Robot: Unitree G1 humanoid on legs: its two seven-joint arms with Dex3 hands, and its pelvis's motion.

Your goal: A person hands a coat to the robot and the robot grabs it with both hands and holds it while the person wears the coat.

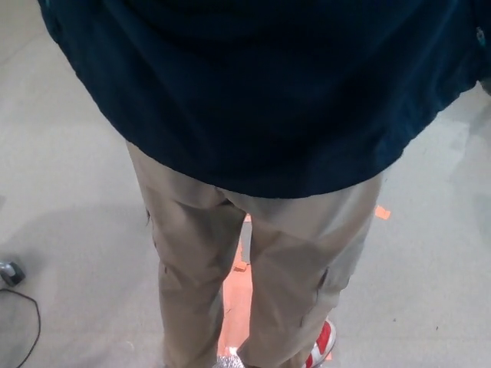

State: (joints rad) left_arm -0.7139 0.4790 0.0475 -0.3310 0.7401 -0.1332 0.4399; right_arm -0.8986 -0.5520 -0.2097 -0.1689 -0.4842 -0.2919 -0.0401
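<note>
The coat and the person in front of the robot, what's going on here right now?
A person stands close in front of the robot, seen from the head camera looking down. A dark blue coat hangs over the person's upper body, its hem falling to the top of the khaki trousers. A red and white shoe shows on the grey floor, with a black cable far to the left. Neither robot hand is in view, so whether the robot is holding the coat cannot be seen.

A lab or test hall is suggested by the bare grey floor (pixel 69 192); orange tape marks (pixel 382 212) are stuck to it right of the person's legs (pixel 253 284); a black cable (pixel 23 322) is seen left of them.
</note>
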